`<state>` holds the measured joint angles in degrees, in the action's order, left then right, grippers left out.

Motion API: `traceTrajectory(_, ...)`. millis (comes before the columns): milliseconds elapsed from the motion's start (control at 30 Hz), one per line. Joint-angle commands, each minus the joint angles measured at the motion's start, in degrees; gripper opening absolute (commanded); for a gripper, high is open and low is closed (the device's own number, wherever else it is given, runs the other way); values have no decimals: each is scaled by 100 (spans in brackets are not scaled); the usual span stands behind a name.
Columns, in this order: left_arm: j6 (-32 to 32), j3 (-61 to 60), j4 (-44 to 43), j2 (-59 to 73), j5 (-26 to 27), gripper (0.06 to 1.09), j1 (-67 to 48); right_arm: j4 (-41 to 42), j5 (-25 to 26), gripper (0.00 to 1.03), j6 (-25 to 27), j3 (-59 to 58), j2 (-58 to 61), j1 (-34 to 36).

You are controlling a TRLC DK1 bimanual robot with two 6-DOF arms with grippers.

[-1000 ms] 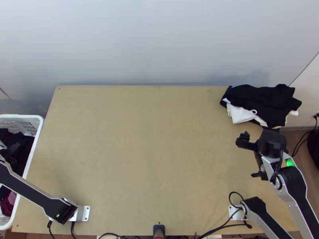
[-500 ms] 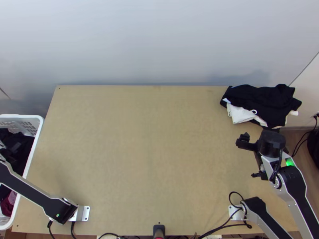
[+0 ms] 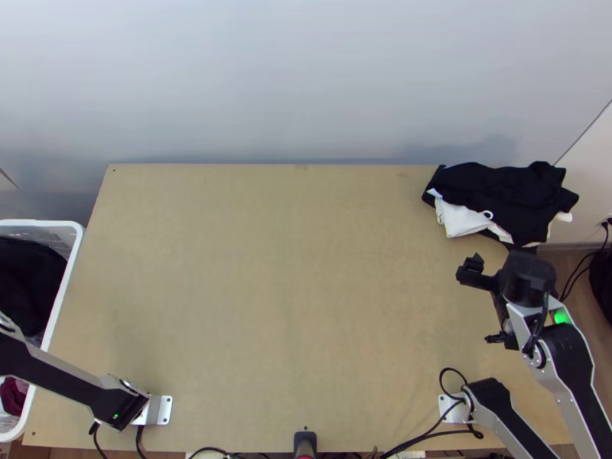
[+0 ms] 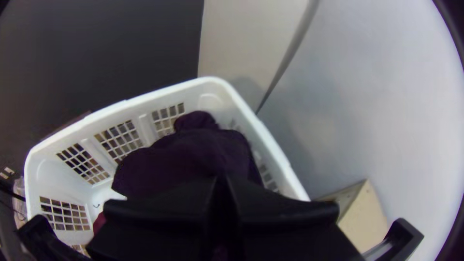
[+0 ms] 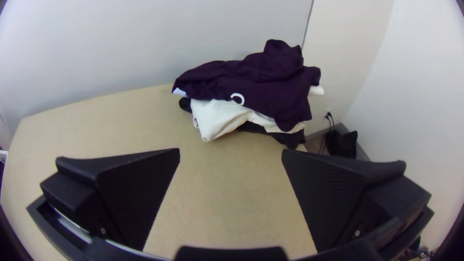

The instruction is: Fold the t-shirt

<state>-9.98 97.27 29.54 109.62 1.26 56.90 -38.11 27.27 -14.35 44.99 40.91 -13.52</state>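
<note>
I find dark cloth (image 4: 193, 154), unconfirmed as the t-shirt, bunched in the basket (image 3: 42, 223) left of the table (image 3: 291, 268). My left gripper (image 4: 221, 181) is there, fingers together; whether they pinch cloth I cannot tell. My right gripper (image 3: 514, 277), spread wide, is over the table's right side, near the clothes pile (image 3: 505, 191) at its far right corner.

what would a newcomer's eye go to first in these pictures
Probably the rumpled heap of dark and white clothes at the table's far right corner, with a white ring on the dark cloth. Next, the white basket off the table's left side, with a dark garment in it. The right tool, its two black fingers wide open, also stands out near the heap.
</note>
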Motion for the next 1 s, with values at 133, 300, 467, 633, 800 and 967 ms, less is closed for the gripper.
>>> traceTrajectory(133,-540,1276,1177,-2024,1114,10,-672,-144,-2,98,-42,458,-197,-37)
traceTrajectory(300,-707,1435,1186,-2947,1430,10,-1533,-206,-2,98,-42,502,-311,-37)
traceTrajectory(467,-1182,1364,1335,-3518,1439,10,-2834,-197,-2,98,-42,493,-478,-72)
traceTrajectory(633,-1736,1004,1476,-3747,1377,10,-4161,-153,-2,98,-42,519,-487,-116)
traceTrajectory(800,-2158,679,1572,-3852,1228,10,-5400,-144,-2,98,-86,493,-496,-81)
traceTrajectory(967,-2158,-244,1379,-4010,613,10,-6982,-136,-2,98,-138,449,-496,-19)
